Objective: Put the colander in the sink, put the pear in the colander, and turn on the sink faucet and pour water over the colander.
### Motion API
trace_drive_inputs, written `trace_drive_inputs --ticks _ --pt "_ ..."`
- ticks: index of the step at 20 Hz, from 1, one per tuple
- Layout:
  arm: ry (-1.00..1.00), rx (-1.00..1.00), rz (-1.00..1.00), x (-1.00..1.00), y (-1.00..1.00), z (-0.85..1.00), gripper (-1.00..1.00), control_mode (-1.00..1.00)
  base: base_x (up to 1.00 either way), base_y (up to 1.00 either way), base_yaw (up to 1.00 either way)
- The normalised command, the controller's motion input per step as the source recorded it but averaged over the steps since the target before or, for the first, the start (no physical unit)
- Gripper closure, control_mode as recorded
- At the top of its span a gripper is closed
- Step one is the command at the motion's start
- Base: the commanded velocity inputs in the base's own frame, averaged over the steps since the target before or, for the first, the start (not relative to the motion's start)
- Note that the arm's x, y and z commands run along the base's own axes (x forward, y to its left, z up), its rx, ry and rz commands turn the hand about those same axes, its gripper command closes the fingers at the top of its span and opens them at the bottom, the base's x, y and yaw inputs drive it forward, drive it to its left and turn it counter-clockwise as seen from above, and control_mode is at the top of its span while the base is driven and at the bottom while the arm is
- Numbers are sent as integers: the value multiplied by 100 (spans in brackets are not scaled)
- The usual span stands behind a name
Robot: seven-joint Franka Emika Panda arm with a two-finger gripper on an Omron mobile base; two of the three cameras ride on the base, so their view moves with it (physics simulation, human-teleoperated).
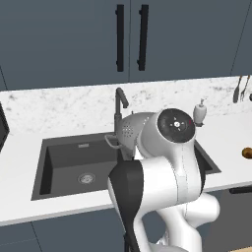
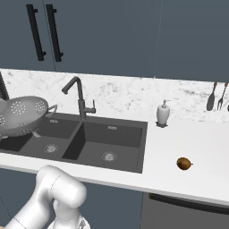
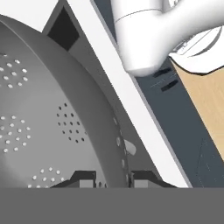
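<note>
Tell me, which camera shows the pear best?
The right base view: the pear lies whole on the white counter, right of the sink. The left base view catches only a sliver at its right edge.

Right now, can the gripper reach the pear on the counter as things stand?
Probably not yet: the gripper is shut on the colander above the sink. The pear lies unobstructed on the counter.

Brushed silvery metal on the colander [image 2: 24, 115], matt sheen, holes peppered across it. The sink [image 2: 118, 143] reads as matt dark grey, drains in shiny metal. Dark smooth metal faucet [image 2: 78, 97]. Plain white counter [image 2: 188, 143], smooth. Brown, dull-skinned pear [image 2: 183, 163]. Glossy white soap dispenser [image 2: 163, 112].
</note>
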Motion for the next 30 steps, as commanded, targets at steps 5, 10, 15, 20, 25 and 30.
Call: trace_drive_inputs --ticks 5,10,15,20,25,30 --pt "0 23 -15 41 75 -43 100 -100 0 0 0" --pt "0 27 -14 43 78 -50 100 -100 0 0 0" --pt "0 28 -24 49 96 -55 100 -100 0 0 0" --pt "0 20 -33 41 94 -48 100 -100 0 0 0" --pt "6 8 -34 30 54 -30 100 -100 0 0 0" --pt "29 2 -27 33 37 0 100 -100 0 0 0"
